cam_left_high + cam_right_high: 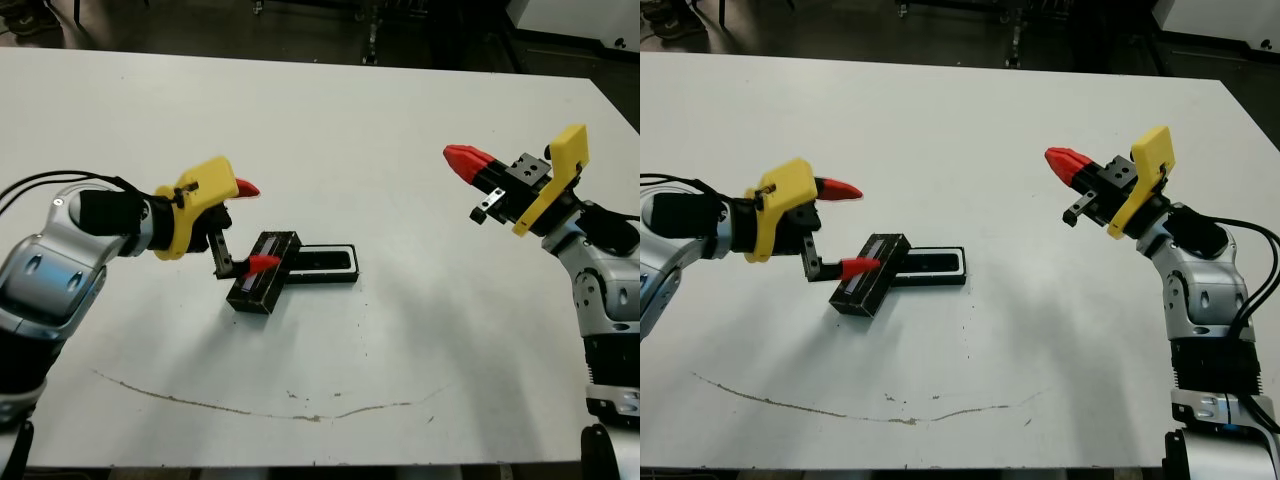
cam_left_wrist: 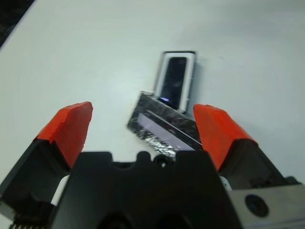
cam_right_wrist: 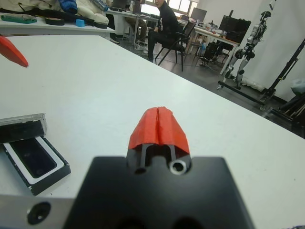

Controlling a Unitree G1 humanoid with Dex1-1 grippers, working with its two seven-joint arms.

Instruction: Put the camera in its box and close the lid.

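Currently: lid (image 1: 264, 272) askew across box (image 1: 322, 263) end, camera (image 2: 174, 84) inside.
Left gripper (image 1: 253, 226) gapes wide above lid; right gripper (image 1: 467, 163), pinched closed, well apart over bench (image 1: 330, 130).

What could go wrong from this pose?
1. The lid lies askew over one end of the box, so a push from the open left gripper may drag the box along.
2. The camera is in the box; a jolt might unseat it.
3. The right gripper is shut and far off, offering no bracing.
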